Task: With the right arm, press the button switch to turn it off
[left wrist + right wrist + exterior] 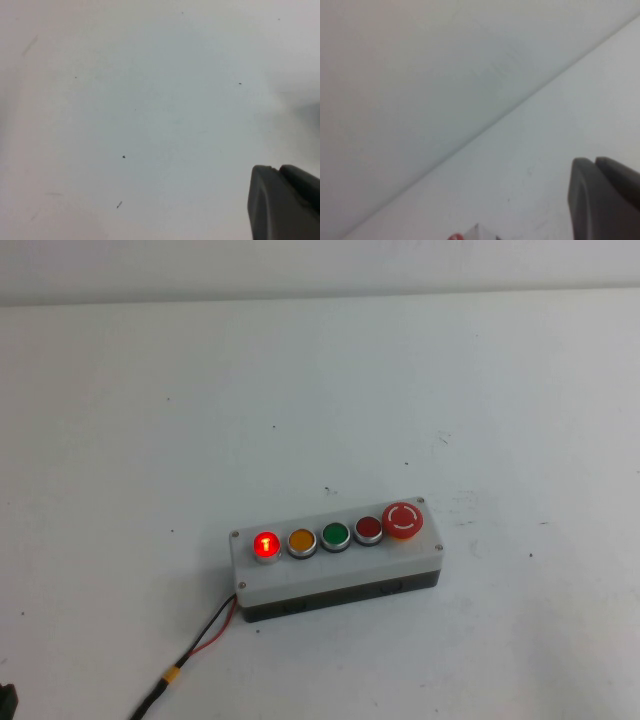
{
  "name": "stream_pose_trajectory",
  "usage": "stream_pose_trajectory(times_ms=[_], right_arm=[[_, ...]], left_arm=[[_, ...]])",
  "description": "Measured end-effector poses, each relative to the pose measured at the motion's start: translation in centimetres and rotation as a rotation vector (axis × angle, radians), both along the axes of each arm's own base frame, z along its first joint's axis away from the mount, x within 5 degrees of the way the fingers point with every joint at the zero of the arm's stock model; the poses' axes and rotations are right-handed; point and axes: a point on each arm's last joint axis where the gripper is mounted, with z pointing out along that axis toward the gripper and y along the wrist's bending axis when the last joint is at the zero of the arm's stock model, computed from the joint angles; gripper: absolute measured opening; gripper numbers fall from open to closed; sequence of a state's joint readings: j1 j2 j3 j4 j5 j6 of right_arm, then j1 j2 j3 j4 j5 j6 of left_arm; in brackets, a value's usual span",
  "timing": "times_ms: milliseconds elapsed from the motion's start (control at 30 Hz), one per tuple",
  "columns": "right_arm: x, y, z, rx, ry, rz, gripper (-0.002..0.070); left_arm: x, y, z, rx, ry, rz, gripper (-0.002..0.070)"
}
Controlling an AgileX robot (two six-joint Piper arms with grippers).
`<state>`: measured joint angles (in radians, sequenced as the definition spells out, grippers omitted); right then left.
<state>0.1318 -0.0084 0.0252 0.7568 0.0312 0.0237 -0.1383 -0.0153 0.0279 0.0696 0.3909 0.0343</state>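
Observation:
The button switch (266,545) is the small round red button with a silver ring, glowing bright red, at the left end of the grey five-button box (335,575). Only the tip of my left arm shows in the high view, at the bottom left corner. My right gripper (595,161) shows only in the right wrist view, fingers pressed together, empty, above the white table. A corner of the box (479,233) with a bit of red beside it peeks in at that view's edge. My left gripper (278,169) shows mainly in the left wrist view, shut and empty over bare table.
On the box, an orange button (302,540), a green button (335,535), a darker red button (368,529) and a large red mushroom button (403,520) follow in a row. Red and black wires (205,635) leave the box toward the front left. A white wall (320,265) backs the table.

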Motion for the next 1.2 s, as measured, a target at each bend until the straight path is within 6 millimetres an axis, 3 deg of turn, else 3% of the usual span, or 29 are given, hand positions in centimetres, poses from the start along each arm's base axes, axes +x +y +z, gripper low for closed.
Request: stream_pose_trajectory(times_ms=[100,367,567,800,1000,1200], right_arm=[[-0.2,0.7,0.1,0.005,0.064,0.081,-0.0016],[1.2,3.0,6.0,-0.199,0.394,0.355,-0.0016],[5.2,3.6,8.3,-0.414,0.709,0.487,-0.0016],[10.8,5.5,10.8,-0.543,0.795,0.619,-0.0016],[14.3,10.9,12.3,-0.687,0.789,0.753,-0.0016],[16.8,18.6,12.2,-0.880,0.792,0.869,-0.0016]], left_arm=[[0.0,0.0,0.0,0.000,0.000,0.000,-0.0002],[0.0,0.0,0.0,0.000,0.000,0.000,-0.0002],[0.0,0.0,0.0,0.000,0.000,0.000,-0.0002],[0.0,0.0,0.0,0.000,0.000,0.000,-0.0002],[0.0,0.0,0.0,0.000,0.000,0.000,-0.0002],[0.0,0.0,0.0,0.000,0.000,0.000,-0.0002]])
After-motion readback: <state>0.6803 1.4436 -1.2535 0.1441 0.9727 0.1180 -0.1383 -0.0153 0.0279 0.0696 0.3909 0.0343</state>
